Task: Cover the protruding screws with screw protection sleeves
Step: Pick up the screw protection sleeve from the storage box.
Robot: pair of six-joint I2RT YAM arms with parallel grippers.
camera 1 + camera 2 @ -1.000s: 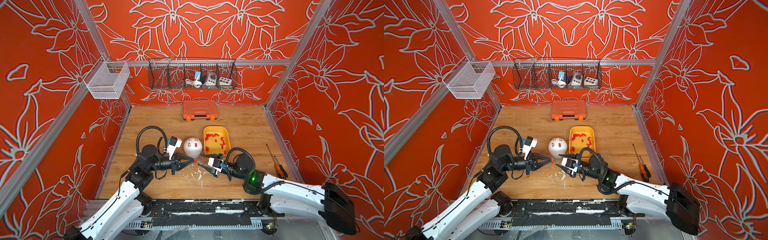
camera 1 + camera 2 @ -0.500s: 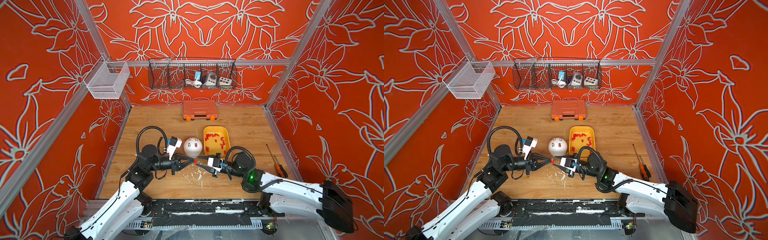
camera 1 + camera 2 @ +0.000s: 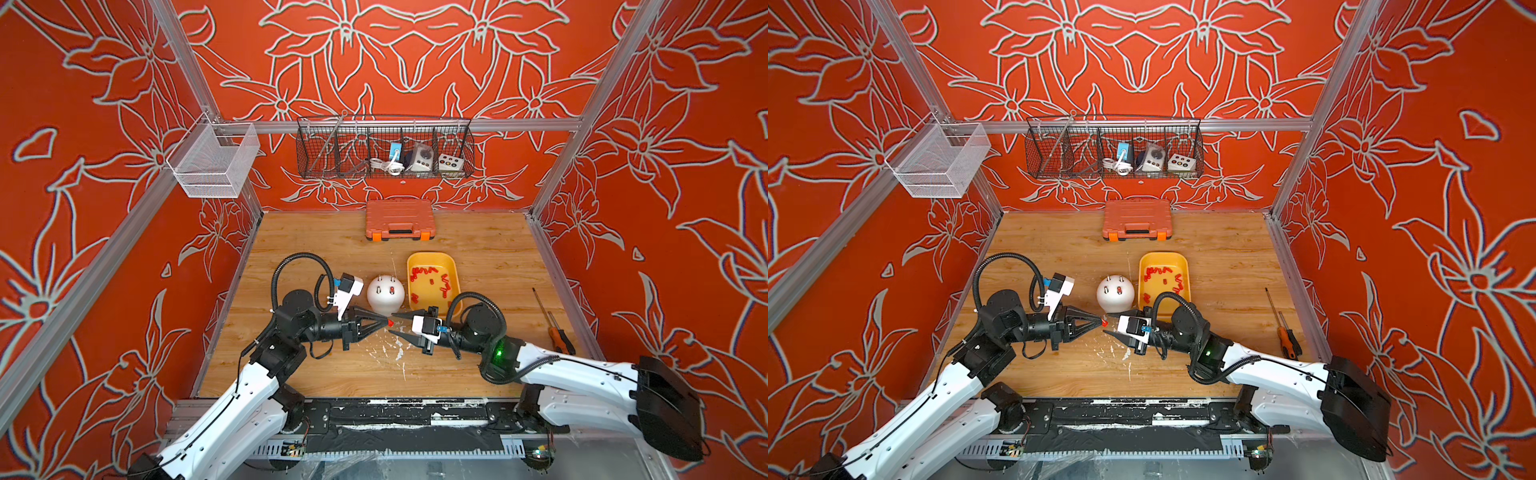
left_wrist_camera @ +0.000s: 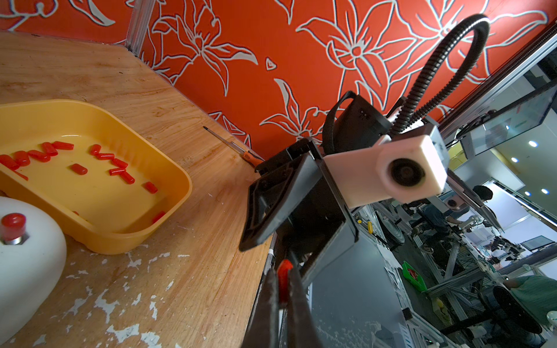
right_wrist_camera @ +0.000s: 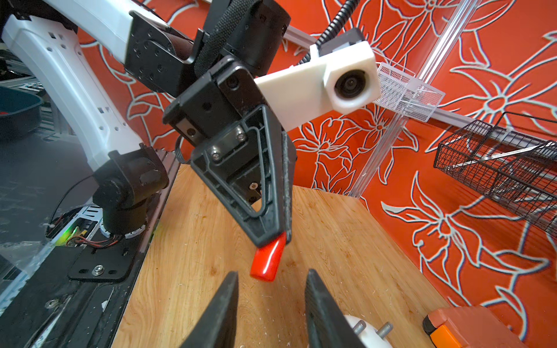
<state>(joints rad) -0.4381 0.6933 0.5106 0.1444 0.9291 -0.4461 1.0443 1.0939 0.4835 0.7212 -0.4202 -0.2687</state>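
Note:
A white dome (image 3: 384, 297) (image 3: 1115, 297) stands left of the yellow tray (image 3: 432, 256), which holds several loose red screw protection sleeves (image 3: 424, 272) (image 4: 45, 155). One protruding screw wears a red sleeve (image 4: 12, 223); three bare screws (image 5: 358, 327) show beside it. In front of the dome my left gripper (image 3: 388, 322) (image 4: 283, 272) is shut on one red sleeve (image 5: 268, 259), whose free end sticks out of its tip. My right gripper (image 3: 394, 324) (image 5: 271, 272) faces it, open. Its fingertips (image 5: 233, 280) stand either side of the sleeve's end, apart from it.
An orange tool case (image 3: 399, 218) lies at the back of the table. An orange-handled screwdriver (image 3: 555, 330) rests by the right wall. A black wire basket (image 3: 384, 149) and a white mesh basket (image 3: 212, 160) hang on the walls.
My right gripper has moved left toward the left gripper's tip, so its open fingers now flank the held sleeve. The left arm has stayed put.

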